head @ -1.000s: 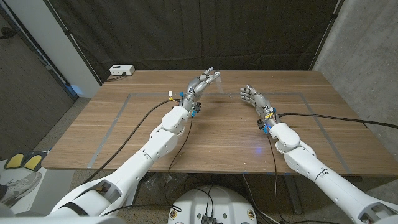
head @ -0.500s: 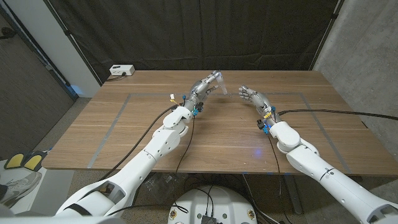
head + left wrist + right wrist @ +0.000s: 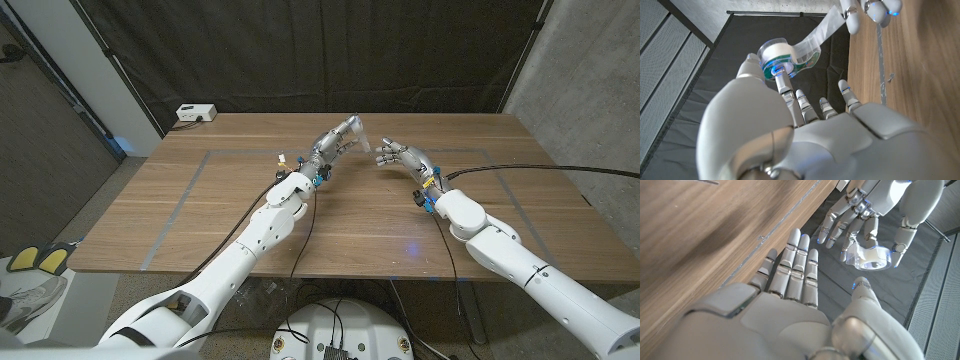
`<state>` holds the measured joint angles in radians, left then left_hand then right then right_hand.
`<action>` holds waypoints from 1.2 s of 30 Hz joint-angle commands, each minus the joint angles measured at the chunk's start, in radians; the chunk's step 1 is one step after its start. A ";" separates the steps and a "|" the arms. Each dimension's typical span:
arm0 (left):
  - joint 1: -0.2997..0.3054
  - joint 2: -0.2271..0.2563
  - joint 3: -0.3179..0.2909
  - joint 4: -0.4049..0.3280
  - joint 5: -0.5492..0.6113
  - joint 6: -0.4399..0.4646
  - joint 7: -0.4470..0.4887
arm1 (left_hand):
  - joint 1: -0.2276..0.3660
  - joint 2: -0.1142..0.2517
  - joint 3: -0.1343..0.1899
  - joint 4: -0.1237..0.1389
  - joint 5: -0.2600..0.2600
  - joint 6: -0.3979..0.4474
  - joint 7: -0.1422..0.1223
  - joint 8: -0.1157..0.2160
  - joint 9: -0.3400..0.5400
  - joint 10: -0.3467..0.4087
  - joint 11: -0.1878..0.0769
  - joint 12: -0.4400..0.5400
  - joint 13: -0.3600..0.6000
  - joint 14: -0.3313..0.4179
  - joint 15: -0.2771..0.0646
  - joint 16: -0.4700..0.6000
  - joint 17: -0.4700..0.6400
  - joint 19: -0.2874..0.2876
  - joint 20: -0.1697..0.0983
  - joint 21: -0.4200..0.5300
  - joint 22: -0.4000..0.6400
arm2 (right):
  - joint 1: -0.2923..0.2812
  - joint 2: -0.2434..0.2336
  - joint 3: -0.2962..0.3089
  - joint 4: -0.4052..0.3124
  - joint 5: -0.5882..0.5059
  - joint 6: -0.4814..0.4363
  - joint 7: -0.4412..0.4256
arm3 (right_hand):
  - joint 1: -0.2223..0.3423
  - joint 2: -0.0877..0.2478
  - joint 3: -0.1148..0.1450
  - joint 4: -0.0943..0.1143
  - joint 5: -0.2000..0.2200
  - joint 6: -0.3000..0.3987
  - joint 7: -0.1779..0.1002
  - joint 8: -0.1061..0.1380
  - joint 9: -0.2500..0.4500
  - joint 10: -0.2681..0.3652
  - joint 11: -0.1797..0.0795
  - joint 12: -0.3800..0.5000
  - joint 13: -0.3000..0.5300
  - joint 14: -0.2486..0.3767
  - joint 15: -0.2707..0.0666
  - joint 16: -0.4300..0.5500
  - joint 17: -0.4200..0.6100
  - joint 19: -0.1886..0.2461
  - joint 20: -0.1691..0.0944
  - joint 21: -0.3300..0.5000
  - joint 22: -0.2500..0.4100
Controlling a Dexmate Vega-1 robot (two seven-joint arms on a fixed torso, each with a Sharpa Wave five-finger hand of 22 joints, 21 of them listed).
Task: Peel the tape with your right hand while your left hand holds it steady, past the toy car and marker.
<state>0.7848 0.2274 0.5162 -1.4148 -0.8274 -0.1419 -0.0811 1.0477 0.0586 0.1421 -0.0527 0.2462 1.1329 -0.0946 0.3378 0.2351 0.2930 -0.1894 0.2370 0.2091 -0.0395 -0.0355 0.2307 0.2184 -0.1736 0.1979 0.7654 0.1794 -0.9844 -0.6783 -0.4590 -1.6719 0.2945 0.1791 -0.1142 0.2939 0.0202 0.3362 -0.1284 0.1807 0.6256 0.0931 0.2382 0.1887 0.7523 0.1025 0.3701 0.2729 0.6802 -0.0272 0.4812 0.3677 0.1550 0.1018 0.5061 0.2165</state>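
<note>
- Your right hand (image 3: 398, 155) has closed in on the left hand (image 3: 335, 137) above the desk (image 3: 200, 200).
- Left hand clamps the tape roll (image 3: 779, 58); right fingertips (image 3: 856, 19) reach for its strip (image 3: 816, 34).
- The roll looks light and rigid, the film thin and sticky: pinch the strip's end.

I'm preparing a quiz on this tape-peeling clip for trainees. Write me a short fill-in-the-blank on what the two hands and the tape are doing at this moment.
1. The tape roll is held by the robot's ____ hand.
2. A clear strip of tape runs from the roll toward the fingers of the ____ hand.
3. Both hands are raised above a ____ table.
4. The roll's inner core shows white and ____.

Missing words: left; right; wooden; green
</note>
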 commanded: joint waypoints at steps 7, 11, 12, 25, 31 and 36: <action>-0.006 -0.042 -0.001 0.052 -0.001 0.001 0.058 | 0.055 0.043 -0.002 -0.008 -0.004 0.052 -0.035 0.004 -0.008 0.019 -0.002 0.004 0.002 0.009 -0.021 0.008 -0.001 -0.045 -0.014 0.001 0.003 | 0.029 0.013 -0.001 0.071 0.084 0.168 0.152 | 0.032 0.015 -0.005 -0.011 0.002 -0.010 -0.007 -0.020 0.004 -0.031 0.002 0.000 0.025 -0.035 -0.007 0.041 0.051 0.038 -0.007 0.020 0.011; -0.011 -0.049 -0.001 0.060 0.000 -0.001 0.057 | 0.058 0.043 -0.003 -0.010 -0.005 0.043 -0.049 -0.003 -0.014 0.022 0.000 0.003 0.001 0.011 -0.022 0.008 -0.001 -0.040 -0.013 -0.002 0.003 | 0.035 -0.005 -0.005 0.049 0.078 0.126 0.159 | 0.048 0.020 -0.004 -0.017 0.002 -0.022 -0.008 -0.028 0.004 -0.054 0.006 -0.008 0.031 -0.048 -0.012 0.056 0.068 0.046 -0.007 0.025 0.014; -0.012 -0.050 0.000 0.060 0.000 0.001 0.060 | 0.058 0.042 -0.003 -0.011 -0.006 0.044 -0.053 -0.003 -0.015 0.025 -0.003 0.003 0.001 0.011 -0.023 0.009 -0.002 -0.039 -0.015 -0.002 0.003 | 0.037 -0.009 -0.006 0.042 0.081 0.111 0.162 | 0.050 0.020 -0.004 -0.018 0.002 -0.024 -0.009 -0.029 0.003 -0.055 0.003 -0.008 0.031 -0.047 -0.012 0.058 0.070 0.048 -0.006 0.026 0.014; -0.016 -0.070 0.002 0.066 -0.005 -0.023 0.027 | 0.060 0.040 -0.008 -0.012 -0.008 0.049 -0.060 -0.007 -0.023 0.032 -0.007 0.003 0.001 0.016 -0.027 0.009 -0.002 -0.032 -0.020 -0.006 0.003 | 0.066 -0.049 -0.035 -0.043 0.024 -0.102 0.102 | 0.033 0.027 -0.031 -0.002 0.001 -0.015 0.009 -0.036 0.001 -0.056 0.025 -0.014 0.046 0.002 -0.027 0.148 0.127 0.110 -0.009 0.060 0.027; -0.009 -0.061 0.001 0.053 0.003 -0.030 0.032 | 0.060 0.040 -0.009 -0.012 -0.009 0.051 -0.062 -0.008 -0.026 0.034 -0.005 0.002 0.001 0.017 -0.029 0.010 -0.002 -0.031 -0.020 -0.008 0.003 | 0.074 -0.053 -0.043 -0.069 0.008 -0.172 0.075 | 0.091 0.032 -0.021 -0.029 0.003 -0.091 -0.006 -0.059 0.003 -0.081 0.004 -0.028 0.054 0.005 -0.057 0.194 0.155 0.136 -0.014 0.079 0.034; -0.005 -0.058 0.005 0.055 0.011 -0.029 0.039 | 0.060 0.040 -0.010 -0.012 -0.010 0.051 -0.061 -0.010 -0.028 0.036 -0.008 0.001 0.001 0.018 -0.029 0.009 -0.002 -0.030 -0.021 -0.010 0.004 | 0.099 -0.047 -0.051 -0.035 0.043 -0.142 0.139 | 0.098 0.020 -0.036 -0.025 0.001 -0.049 0.003 -0.038 0.003 -0.032 0.006 -0.010 0.062 0.030 -0.055 0.236 0.175 0.148 -0.012 0.092 0.040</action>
<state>0.7713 0.1649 0.5172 -1.3531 -0.8290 -0.1646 -0.0469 1.0704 0.0624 0.1351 -0.0594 0.2381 1.1271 -0.0998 0.3302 0.2050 0.3215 -0.1964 0.2362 0.2093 -0.0287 -0.0358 0.2307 0.2136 -0.1754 0.1782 0.7577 0.1792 -0.9164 -0.7220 -0.4934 -1.7087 0.3265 0.0809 -0.0078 0.3819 0.0452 0.3088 -0.1586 0.1807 0.5437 0.0932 0.1849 0.1885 0.6883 0.1096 0.3467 0.3277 0.6959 -0.0640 0.6937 0.5278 0.2910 0.0914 0.5890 0.2512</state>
